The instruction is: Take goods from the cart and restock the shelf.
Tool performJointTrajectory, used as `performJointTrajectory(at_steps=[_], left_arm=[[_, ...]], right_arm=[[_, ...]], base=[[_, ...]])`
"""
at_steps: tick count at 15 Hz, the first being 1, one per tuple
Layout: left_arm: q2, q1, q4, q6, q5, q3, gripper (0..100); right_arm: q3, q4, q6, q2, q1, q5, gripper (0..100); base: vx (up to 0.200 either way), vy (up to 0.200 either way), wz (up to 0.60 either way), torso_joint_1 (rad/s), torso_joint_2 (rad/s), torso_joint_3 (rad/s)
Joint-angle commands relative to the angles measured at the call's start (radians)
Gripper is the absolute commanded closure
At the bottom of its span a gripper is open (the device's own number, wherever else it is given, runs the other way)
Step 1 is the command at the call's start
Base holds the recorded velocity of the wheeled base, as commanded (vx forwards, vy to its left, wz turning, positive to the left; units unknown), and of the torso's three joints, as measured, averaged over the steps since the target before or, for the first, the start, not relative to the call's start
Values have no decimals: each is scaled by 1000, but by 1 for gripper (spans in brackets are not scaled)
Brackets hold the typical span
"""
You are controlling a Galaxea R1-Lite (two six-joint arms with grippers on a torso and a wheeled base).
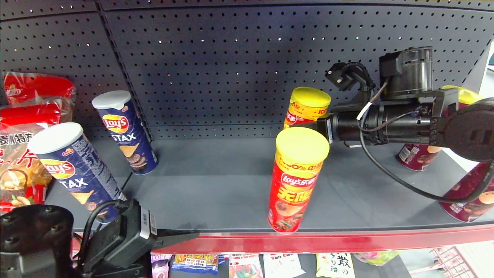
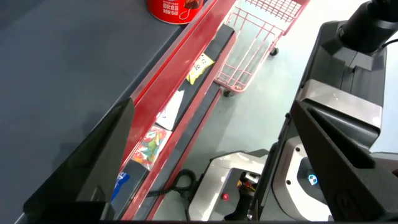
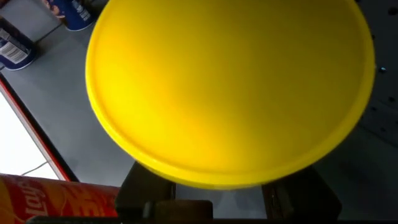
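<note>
**Shelf deck and both grippers, placed relative to the front red can.** The front red can [image 1: 298,181] stands upright with its yellow lid on, at the front edge of the grey shelf [image 1: 216,185], touching nothing beside it. Directly behind it, toward the pegboard [image 1: 231,65], stands the rear red can [image 1: 307,108] — the item in hand. Its base is hidden by the front red can.

The right gripper [image 1: 313,124] lies level, just right of and behind the front red can. Its jaws are clenched about the rear red can's body just under the yellow lid. The left gripper [image 2: 211,112] hangs below and to the left of the front red can, in front of the red lip [image 1: 328,241] of the shelf. Its jaws are spread wide, with nothing between them.

Well to the left of the front red can stand two blue cans [image 1: 125,133] with white lids, and beyond them are snack bags [image 1: 23,154]. To its right stand maroon cans [image 1: 418,154]. The pink wire cart [image 2: 252,46] stands on the floor — below the shelf and to the right of the front red can.
</note>
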Motion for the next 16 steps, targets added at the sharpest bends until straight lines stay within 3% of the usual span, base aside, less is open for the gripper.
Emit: performJointTrajectory(at_steps=[1,11,12,16], left_arm=[[1,1,0,0,-1,0,0],[3,1,0,1,-1,-2,0],[3,1,0,1,-1,-2,0],[3,1,0,0,-1,-2,0]], right_arm=[[5,0,0,-2,10,-2,100],[17,-2,-1,3,22,-15,100],[20,-3,-1,3,22,-15,0],[28,-3,-1,-6,22,-17,0]], base=[[0,0,0,0,0,0],[0,0,0,0,0,0],[0,0,0,0,0,0],[0,0,0,0,0,0]])
